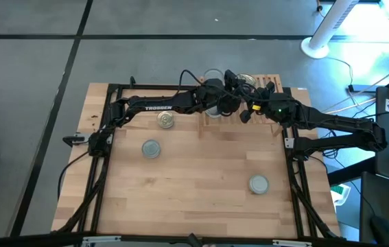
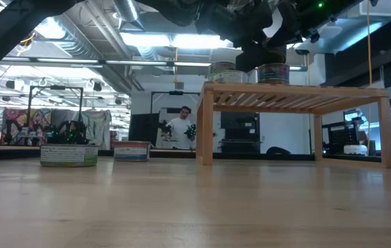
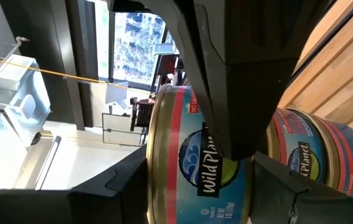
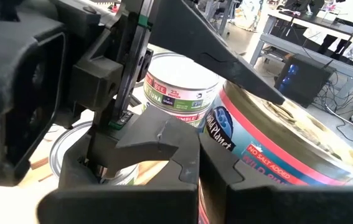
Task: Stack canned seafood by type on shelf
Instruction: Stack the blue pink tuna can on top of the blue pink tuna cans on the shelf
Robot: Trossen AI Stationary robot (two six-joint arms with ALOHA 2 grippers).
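Two dark robot arms meet over a low slatted wood shelf (image 1: pixel 276 88) at the far edge of a plank bench (image 1: pixel 201 185), toward its far right corner. The left gripper (image 3: pixel 226 134) has its fingers spread around a short round tin (image 3: pixel 195 168) with a blue and red label, one finger on its top and one on its bottom, so it is pinching the tin. More tins are stacked just beneath it on the slats. The right gripper (image 1: pixel 245 115) hangs close by at the shelf's front edge, fingers pressed together and holding nothing.

Three more tins lie loose on the bench: a gold-topped one (image 1: pixel 166 121) near the far edge, a grey-topped one (image 1: pixel 151 148) toward the left, another grey one (image 1: pixel 258 184) toward the near right corner.

These tins look rigid, fairly dense for their size, with smooth label-wrapped walls that could slip. The safest hold is probably across the full width, fingers on opposite sides of the wall, below the raised rim
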